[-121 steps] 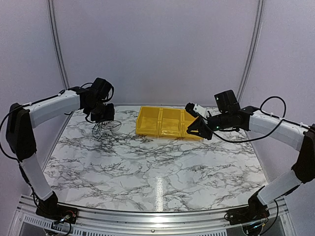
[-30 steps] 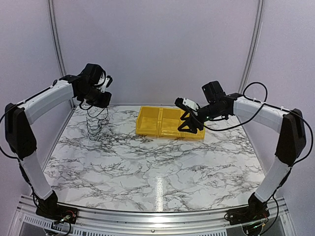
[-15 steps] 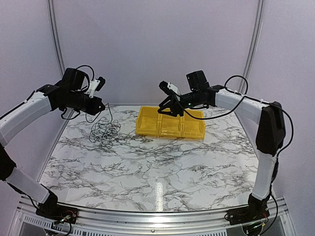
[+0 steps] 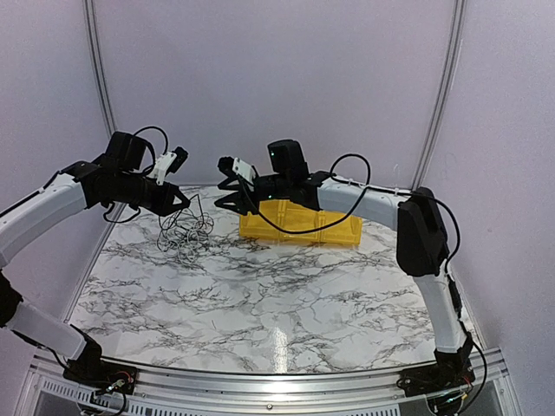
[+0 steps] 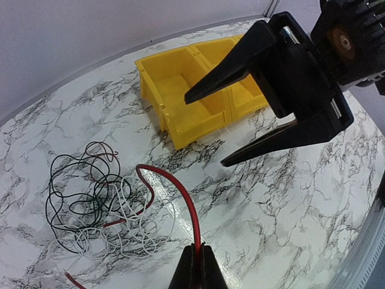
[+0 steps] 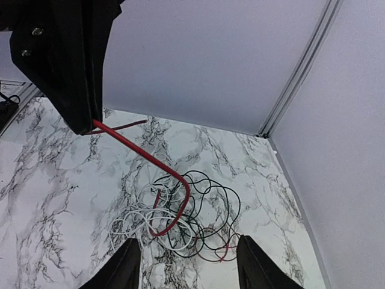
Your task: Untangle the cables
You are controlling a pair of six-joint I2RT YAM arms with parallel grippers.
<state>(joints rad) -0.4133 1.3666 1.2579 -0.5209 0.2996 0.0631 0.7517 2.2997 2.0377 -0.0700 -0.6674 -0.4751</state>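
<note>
The cables (image 4: 184, 230) lie as a loose tangle of thin black, white and red wires (image 5: 90, 205) on the marble table at the back left. My left gripper (image 5: 198, 251) is shut on a thicker red cable (image 5: 187, 198), which arches up out of the tangle. In the top view the left gripper (image 4: 183, 201) hangs just above the pile. My right gripper (image 4: 227, 193) hovers open just right of the tangle, with nothing between its fingers. In the right wrist view the tangle (image 6: 198, 217) lies ahead of the open right gripper (image 6: 187, 239), and the red cable (image 6: 141, 149) slants up to the left gripper (image 6: 90, 123).
A yellow bin (image 4: 299, 222) with three compartments stands at the back centre, behind the right arm; it also shows as the yellow bin (image 5: 180, 90) in the left wrist view. White walls close the table at the back and left.
The right arm has swung left from over the yellow bin to beside the tangle. The left gripper has closed on the red cable and risen slightly.
</note>
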